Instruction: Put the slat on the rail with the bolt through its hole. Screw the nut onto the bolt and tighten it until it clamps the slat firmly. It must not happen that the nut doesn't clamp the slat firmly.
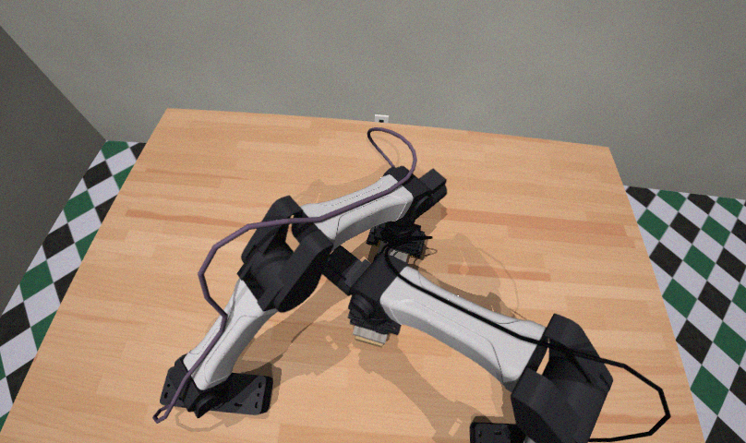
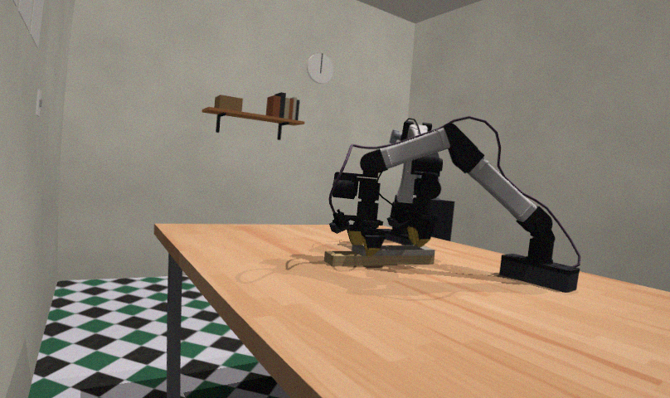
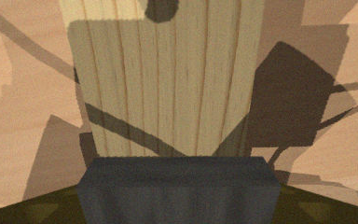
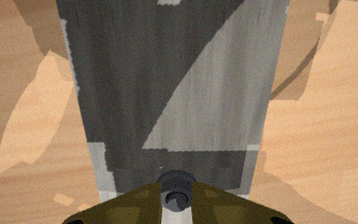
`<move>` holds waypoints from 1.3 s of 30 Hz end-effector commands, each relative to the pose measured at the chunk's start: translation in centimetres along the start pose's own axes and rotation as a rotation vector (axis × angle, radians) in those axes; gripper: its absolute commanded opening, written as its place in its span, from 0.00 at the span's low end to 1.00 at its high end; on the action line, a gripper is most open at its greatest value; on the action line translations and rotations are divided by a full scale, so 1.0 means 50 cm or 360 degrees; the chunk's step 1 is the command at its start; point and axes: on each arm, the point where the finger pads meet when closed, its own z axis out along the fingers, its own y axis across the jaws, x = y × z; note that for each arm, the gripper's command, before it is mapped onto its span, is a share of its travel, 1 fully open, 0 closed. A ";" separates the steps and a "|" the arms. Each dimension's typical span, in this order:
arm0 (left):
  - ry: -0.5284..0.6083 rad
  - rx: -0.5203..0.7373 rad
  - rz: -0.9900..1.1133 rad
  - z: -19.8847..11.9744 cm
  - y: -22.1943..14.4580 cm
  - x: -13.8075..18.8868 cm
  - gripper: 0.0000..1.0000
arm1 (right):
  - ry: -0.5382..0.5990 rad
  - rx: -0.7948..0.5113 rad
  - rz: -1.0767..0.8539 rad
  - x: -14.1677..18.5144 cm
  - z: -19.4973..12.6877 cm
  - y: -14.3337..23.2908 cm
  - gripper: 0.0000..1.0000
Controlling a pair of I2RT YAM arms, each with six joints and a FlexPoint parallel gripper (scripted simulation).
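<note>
The grey slat (image 1: 370,333) (image 2: 402,250) (image 3: 178,173) (image 4: 223,107) lies flat on the pale wooden rail (image 1: 369,342) (image 2: 402,259) (image 3: 167,93). My left gripper (image 2: 366,246) (image 3: 178,189) is shut on the slat's far end, one finger on each side. My right gripper (image 2: 417,242) (image 4: 176,192) points down over the slat's near part and is shut on the dark nut (image 4: 176,178). The bolt's tip (image 4: 176,202) shows as a small ring between the fingertips. The slat's hole and the nut's underside are hidden, so I cannot tell how firmly it clamps.
The two arms stand close together, with the left forearm (image 1: 366,206) passing behind the right wrist. The left arm's purple cable (image 1: 214,246) and the right arm's black cable (image 1: 641,378) loop above the table (image 1: 146,307). Rail and slat lie near the table's middle.
</note>
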 end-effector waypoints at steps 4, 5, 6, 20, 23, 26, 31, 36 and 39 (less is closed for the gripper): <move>-0.0028 0.0014 0.0009 -0.014 -0.002 -0.007 0.67 | -0.0004 -0.0032 0.0443 -0.003 -0.009 0.000 0.14; -0.0028 0.0014 0.0009 -0.014 -0.002 -0.007 0.67 | -0.0004 -0.0032 0.0506 -0.003 -0.009 0.000 0.14; -0.0028 0.0014 0.0009 -0.014 -0.002 -0.007 0.67 | -0.0003 -0.0032 0.0570 -0.003 -0.009 0.000 0.14; -0.0028 0.0014 0.0009 -0.014 -0.002 -0.007 0.67 | 0.0006 -0.0030 0.1237 -0.002 -0.010 -0.001 0.14; -0.0028 0.0014 0.0009 -0.014 -0.002 -0.007 0.67 | 0.0006 -0.0028 0.1237 -0.002 -0.010 -0.002 0.14; -0.0028 0.0014 0.0009 -0.014 -0.002 -0.007 0.67 | 0.0006 -0.0027 0.1237 -0.002 -0.010 -0.002 0.14; -0.0028 0.0014 0.0009 -0.014 -0.002 -0.007 0.67 | 0.0006 -0.0027 0.1237 -0.002 -0.010 -0.002 0.14; -0.0028 0.0014 0.0009 -0.014 -0.002 -0.007 0.67 | 0.0006 -0.0027 0.1237 -0.002 -0.010 -0.002 0.14; -0.0028 0.0014 0.0009 -0.014 -0.002 -0.007 0.67 | 0.0006 -0.0027 0.1233 -0.002 -0.010 -0.002 0.14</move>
